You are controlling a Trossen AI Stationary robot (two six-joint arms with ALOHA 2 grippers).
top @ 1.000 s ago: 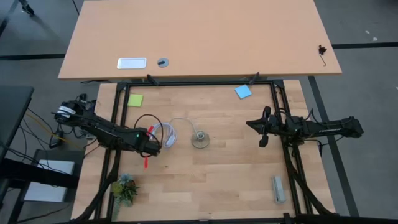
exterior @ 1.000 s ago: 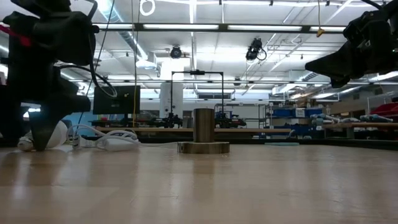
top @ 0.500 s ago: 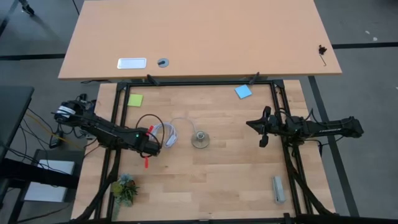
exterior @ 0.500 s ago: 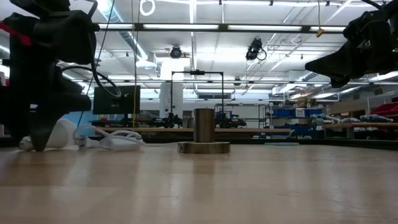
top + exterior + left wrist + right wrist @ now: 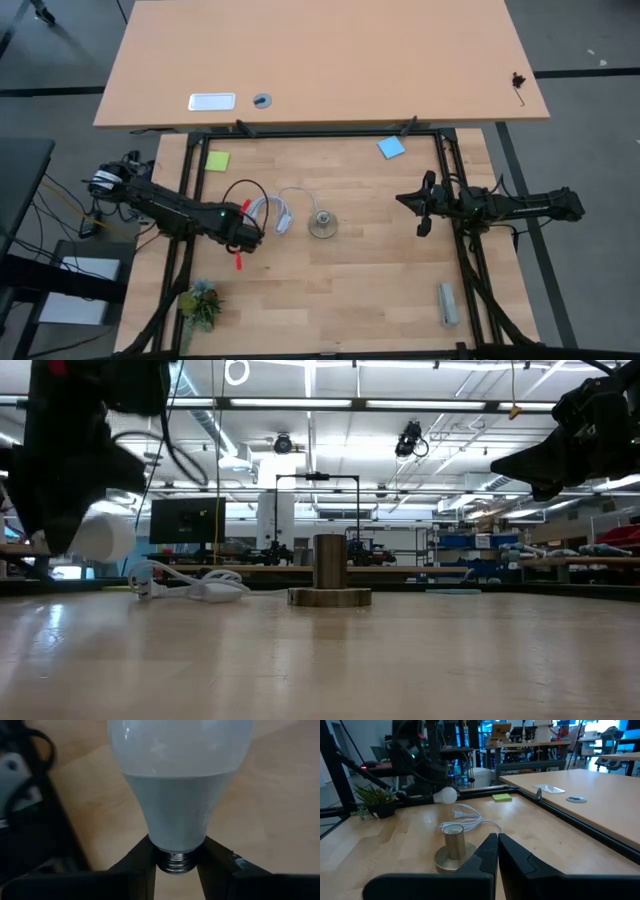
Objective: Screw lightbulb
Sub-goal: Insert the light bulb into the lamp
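The lightbulb (image 5: 178,785) is seen gripped at its silvery screw neck by the left hand (image 5: 176,862), the two dark fingers closed on either side of the thread so that the white globe is left free, pointing away from the wrist. In the low view the bulb (image 5: 103,532) is carried clear of the counter (image 5: 330,660), off to one side of the socket base (image 5: 328,574); from above, the left hand (image 5: 247,228) is placed near the coiled white cable (image 5: 278,210), with the socket (image 5: 321,224) a short way beyond it. A hold at the neck is judged a lifting grip only, since the thread must be bared before it can be entered into the socket; a regrip on the globe, or a hand-over, is probably called for.

The right hand (image 5: 497,851) is held pressed together and empty, raised above the far side of the counter and aimed at the socket (image 5: 453,851), apparently kept in waiting to steady the base or take the bulb.
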